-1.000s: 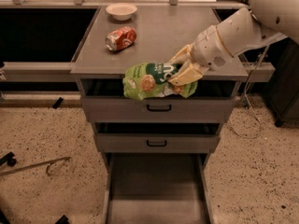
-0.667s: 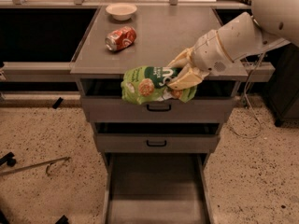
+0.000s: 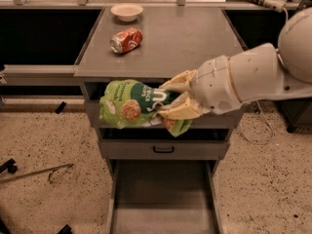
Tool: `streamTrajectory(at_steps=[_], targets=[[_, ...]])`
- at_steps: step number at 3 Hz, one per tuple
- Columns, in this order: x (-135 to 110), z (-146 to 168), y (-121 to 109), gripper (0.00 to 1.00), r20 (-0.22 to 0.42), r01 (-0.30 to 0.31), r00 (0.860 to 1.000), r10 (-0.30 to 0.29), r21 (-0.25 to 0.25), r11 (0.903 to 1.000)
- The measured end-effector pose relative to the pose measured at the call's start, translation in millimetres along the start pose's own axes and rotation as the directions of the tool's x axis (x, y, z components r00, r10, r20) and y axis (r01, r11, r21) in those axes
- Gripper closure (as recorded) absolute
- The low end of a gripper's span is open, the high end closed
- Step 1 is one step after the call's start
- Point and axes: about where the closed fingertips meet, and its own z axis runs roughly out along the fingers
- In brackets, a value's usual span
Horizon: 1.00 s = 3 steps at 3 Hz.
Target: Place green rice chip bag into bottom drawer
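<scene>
Nearest you, the bottom drawer (image 3: 161, 201) is open. Above it, before the upper drawers, your gripper (image 3: 170, 97) clamps the green rice chip bag (image 3: 130, 104) by one end; its long axis lies roughly level, free end pointing picture-left. Beyond, a soda can (image 3: 126, 40) lies on the cabinet top.

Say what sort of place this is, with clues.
Likely a robot lab or workshop: grey metal cabinet, speckled floor, and the hand gripping the green rice chip bag above the open bottom drawer.

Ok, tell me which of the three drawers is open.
The bottom drawer, pulled out with its grey floor showing. The middle drawer is shut; the top drawer is mostly hidden behind the green rice chip bag clamped in the gripper.
</scene>
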Motion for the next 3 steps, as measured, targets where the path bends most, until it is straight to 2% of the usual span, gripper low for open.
streamTrajectory(at_steps=[1,2,3], targets=[[22.6,10.4,37.3,1.00,0.048,-0.123,0.992,0.120,0.078,0.9893],[85.1,42.4,87.2,1.00,0.031,-0.263,0.965,0.261,0.075,0.9620],[159.0,83.2,129.1,1.00,-0.024,-0.364,0.931,0.365,0.035,0.9306]])
